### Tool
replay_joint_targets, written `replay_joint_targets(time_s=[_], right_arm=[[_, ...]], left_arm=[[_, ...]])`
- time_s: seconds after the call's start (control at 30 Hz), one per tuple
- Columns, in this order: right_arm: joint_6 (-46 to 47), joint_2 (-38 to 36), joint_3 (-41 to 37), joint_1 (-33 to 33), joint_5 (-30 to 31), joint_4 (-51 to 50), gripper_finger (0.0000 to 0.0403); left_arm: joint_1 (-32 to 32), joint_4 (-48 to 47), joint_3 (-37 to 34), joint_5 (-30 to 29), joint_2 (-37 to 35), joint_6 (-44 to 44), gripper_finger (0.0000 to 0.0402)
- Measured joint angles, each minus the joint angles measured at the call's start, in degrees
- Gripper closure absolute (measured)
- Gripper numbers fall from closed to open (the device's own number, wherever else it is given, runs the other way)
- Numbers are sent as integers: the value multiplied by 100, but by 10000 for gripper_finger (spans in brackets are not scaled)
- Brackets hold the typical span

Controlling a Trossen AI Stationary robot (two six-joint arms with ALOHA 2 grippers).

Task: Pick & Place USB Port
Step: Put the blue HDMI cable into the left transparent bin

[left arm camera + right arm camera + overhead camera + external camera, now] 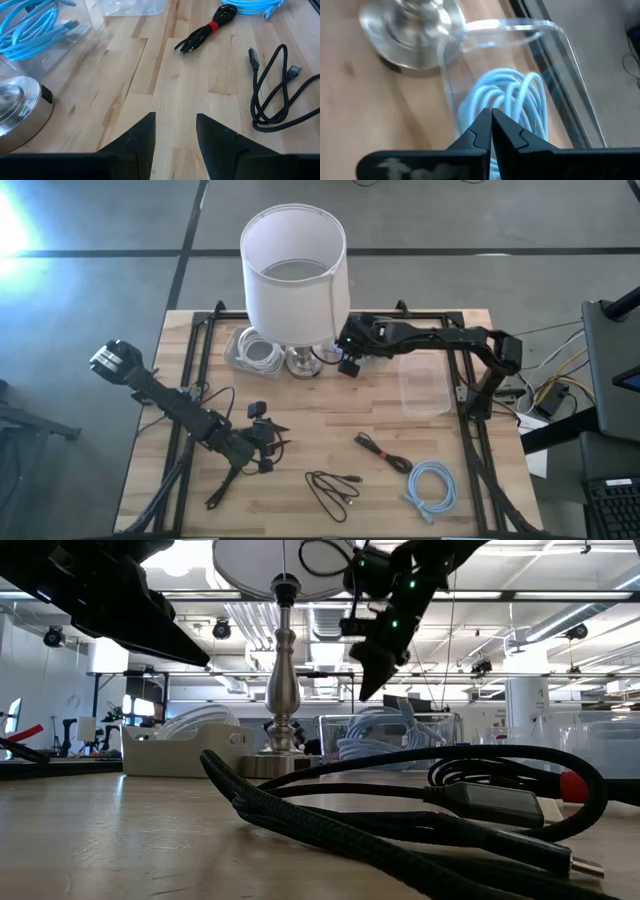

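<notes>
A loose black USB cable (pixel 333 491) lies on the table near its near edge, also in the left wrist view (pixel 277 95). Beside it lie a black cable bundle with a red tie (pixel 384 452) (pixel 207 29) and a light blue coil (pixel 432 488). My left gripper (pixel 272 436) (pixel 175 117) is open, raised over the near-left table, touching nothing. My right gripper (pixel 348 366) (pixel 491 112) is shut and raised beside the lamp base (pixel 302 361), pointing down in the low view (pixel 372 680). Nothing shows between its fingers.
A lamp with a white shade (pixel 294 270) stands at the table's far middle. To its left, a clear bin (pixel 250 350) (pixel 520 30) holds a white cable coil (pixel 512 100). A second clear bin (pixel 425 387) sits right of the lamp.
</notes>
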Motion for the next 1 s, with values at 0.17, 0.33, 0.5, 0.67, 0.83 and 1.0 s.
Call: replay_joint_targets(time_s=[0.17,0.33,0.5,0.67,0.83,1.0], right_arm=[[161,-300,137,220,-62,-391,394],[646,-552,227,532,-57,-1066,394],[1004,-730,248,1058,-65,-1557,394],[1458,-846,248,1707,-86,-1831,394],[2092,-903,249,2382,-91,-2128,394],[2764,-908,248,3029,-107,-2278,394]], left_arm=[[0,-9,0,0,0,0,257],[0,-13,0,0,0,1,257],[2,-16,0,-2,0,28,257],[2,-15,0,-4,0,65,257],[2,-10,0,-4,0,59,257],[2,-11,0,-4,0,57,257]])
